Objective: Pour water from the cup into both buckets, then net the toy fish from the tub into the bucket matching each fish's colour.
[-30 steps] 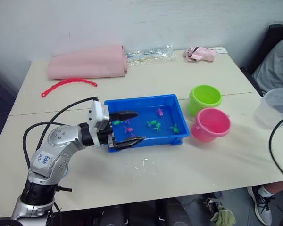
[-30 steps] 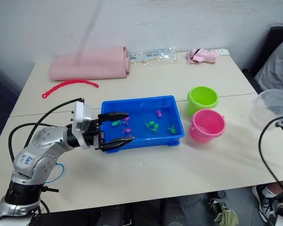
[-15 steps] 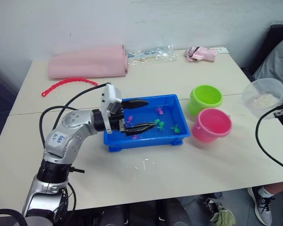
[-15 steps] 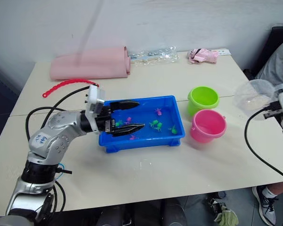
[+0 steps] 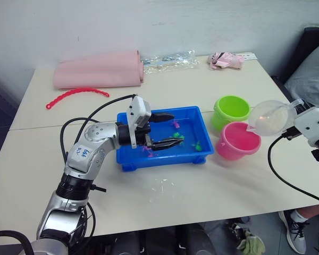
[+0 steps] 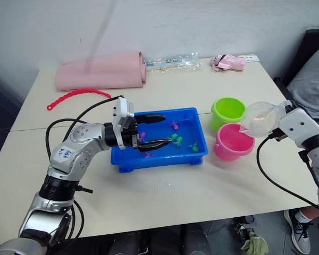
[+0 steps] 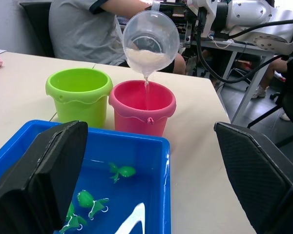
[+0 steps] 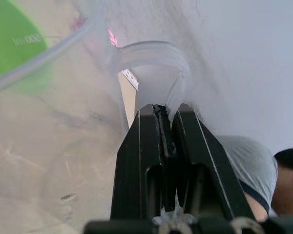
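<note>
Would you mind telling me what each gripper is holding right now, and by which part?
The right gripper pinches the cup by its handle loop. The left gripper is open and holds nothing.

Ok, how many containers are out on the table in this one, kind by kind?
Buckets: 2 (lime green round plastic bucket, pink round plastic bucket)
Cups: 1 (clear plastic cup, tipped over the pink bucket)
Tubs: 1 (shallow blue rectangular plastic tub)
Total: 4
</note>
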